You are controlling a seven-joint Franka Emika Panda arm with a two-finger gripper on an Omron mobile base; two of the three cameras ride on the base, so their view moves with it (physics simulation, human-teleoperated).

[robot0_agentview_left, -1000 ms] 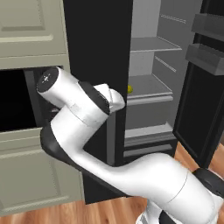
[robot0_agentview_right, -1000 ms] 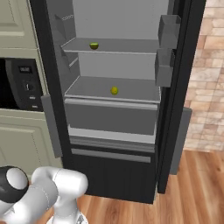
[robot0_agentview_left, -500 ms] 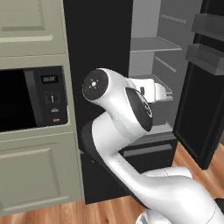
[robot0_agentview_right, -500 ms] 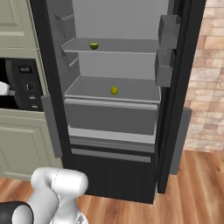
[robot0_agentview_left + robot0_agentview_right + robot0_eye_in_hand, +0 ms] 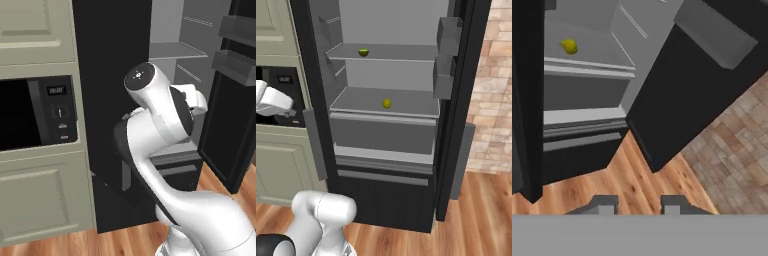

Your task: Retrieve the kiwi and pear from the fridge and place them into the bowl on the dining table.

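The black fridge (image 5: 385,134) stands open on grey shelves. A bright-green kiwi (image 5: 363,52) lies on its upper shelf. The yellow pear (image 5: 386,103) lies on the shelf below, above the drawer, and shows again as the pear (image 5: 570,46) at the upper left of the hand view. My gripper (image 5: 639,205) is open with nothing between its fingertips (image 5: 605,203), pointing down past the fridge door (image 5: 677,100) at the wooden floor. The white hand (image 5: 274,102) hangs left of the fridge opening, well short of the shelves. The bowl and the dining table are out of view.
A built-in black microwave (image 5: 30,112) sits in cream cabinets left of the fridge. The fridge's right door (image 5: 235,75) with its grey bins stands swung out. A brick wall (image 5: 496,100) lies to the right, over the wooden floor (image 5: 642,175).
My arm has swung from in front of the microwave rightward toward the fridge opening. The gripper's jaws have parted.
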